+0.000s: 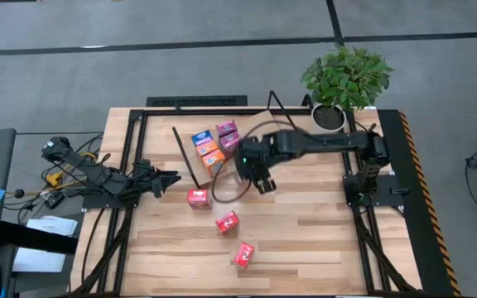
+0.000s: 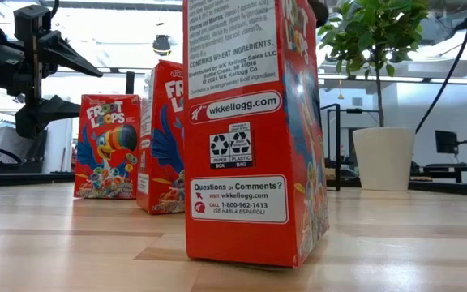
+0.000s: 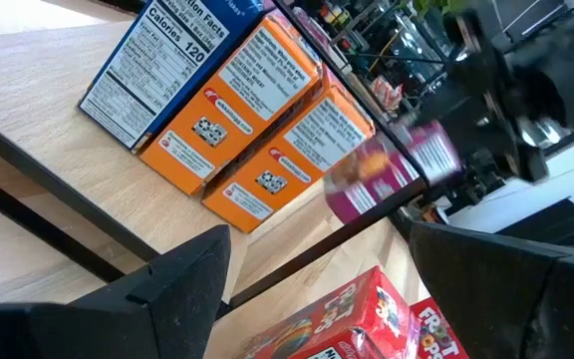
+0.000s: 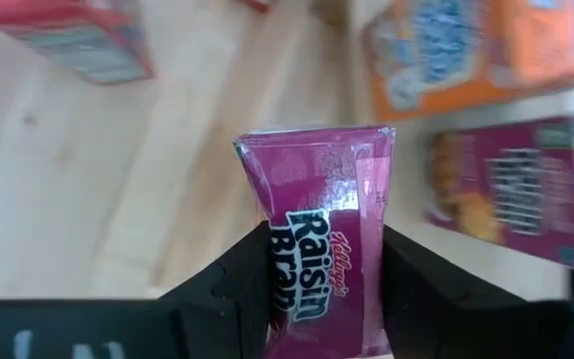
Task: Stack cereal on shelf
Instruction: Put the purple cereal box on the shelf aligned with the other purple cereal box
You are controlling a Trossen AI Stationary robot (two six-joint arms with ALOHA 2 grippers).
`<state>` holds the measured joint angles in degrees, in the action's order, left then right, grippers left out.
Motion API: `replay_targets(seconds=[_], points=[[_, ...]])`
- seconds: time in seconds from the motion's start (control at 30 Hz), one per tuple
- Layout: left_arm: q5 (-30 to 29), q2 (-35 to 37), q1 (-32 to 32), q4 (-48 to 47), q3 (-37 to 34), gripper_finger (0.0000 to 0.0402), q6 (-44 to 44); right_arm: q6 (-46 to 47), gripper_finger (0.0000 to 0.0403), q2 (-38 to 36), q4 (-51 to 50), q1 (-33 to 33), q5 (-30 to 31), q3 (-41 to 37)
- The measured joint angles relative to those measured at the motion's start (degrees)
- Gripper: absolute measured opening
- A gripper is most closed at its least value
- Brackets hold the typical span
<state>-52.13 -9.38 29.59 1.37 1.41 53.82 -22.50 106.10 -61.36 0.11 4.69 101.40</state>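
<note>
The shelf [image 1: 190, 149] is a tilted plywood board with black rods, at the table's far middle. On it lie a blue box [image 1: 200, 136], two orange boxes [image 1: 212, 156] and two magenta boxes [image 1: 227, 132]. My right gripper [image 1: 262, 182] hovers just right of the shelf, shut on a magenta Raisin Bran box [image 4: 317, 229]. That box shows blurred in the left wrist view [image 3: 387, 170]. My left gripper [image 1: 171, 182] is open and empty, left of a red box [image 1: 197, 197]. Two more red boxes [image 1: 227, 222] [image 1: 243, 254] stand nearer the front. My right gripper pinches the magenta box between its two fingers [image 4: 232, 284], on two opposite sides [image 4: 267, 249] near the box's end closest to the wrist. The box's printed face looks toward the wrist and its free end [image 4: 312, 145] sticks out past the fingertips. It is lifted clear of the table.
A potted plant [image 1: 344, 83] stands at the table's far right corner. The three red Froot Loops boxes stand upright on the slatted tabletop [image 1: 321, 232]; the nearest one [image 2: 254, 130] fills the low view. Black frame rails run along both table sides.
</note>
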Motion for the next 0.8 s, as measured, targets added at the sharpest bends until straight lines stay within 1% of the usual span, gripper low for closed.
replay_targets(seconds=[0.13, 0.23, 0.4, 0.57, 0.67, 0.8], points=[[0.01, 0.01, 0.01, 0.00, 0.00, 0.0300, -0.79, -5.34, 0.0170, 0.00, 2.53, -3.36, -0.04, 0.63], [0.01, 0.01, 0.00, 0.00, 0.00, 0.0300, -0.85, -6.96, 0.0173, 0.02, 4.32, -5.21, -0.07, 0.63], [0.01, 0.01, 0.01, 0.00, 0.00, 0.0300, -1.27, -9.33, 0.0175, 0.02, 4.08, -7.88, -0.20, 0.63], [-0.64, 0.01, 0.01, -0.10, 0.00, 0.0300, -1.70, -9.62, 0.0171, 1.43, 4.52, -9.35, -0.32, 0.64], [-1.12, 0.01, 0.00, -0.15, 0.00, 0.0300, -3.00, -9.83, 0.0171, 2.51, 5.94, -9.57, -1.75, 1.07], [-2.18, 0.01, 0.01, -0.25, 0.00, 0.0300, -3.13, -11.27, 0.0179, 4.34, 4.29, -9.65, -1.43, 0.70]])
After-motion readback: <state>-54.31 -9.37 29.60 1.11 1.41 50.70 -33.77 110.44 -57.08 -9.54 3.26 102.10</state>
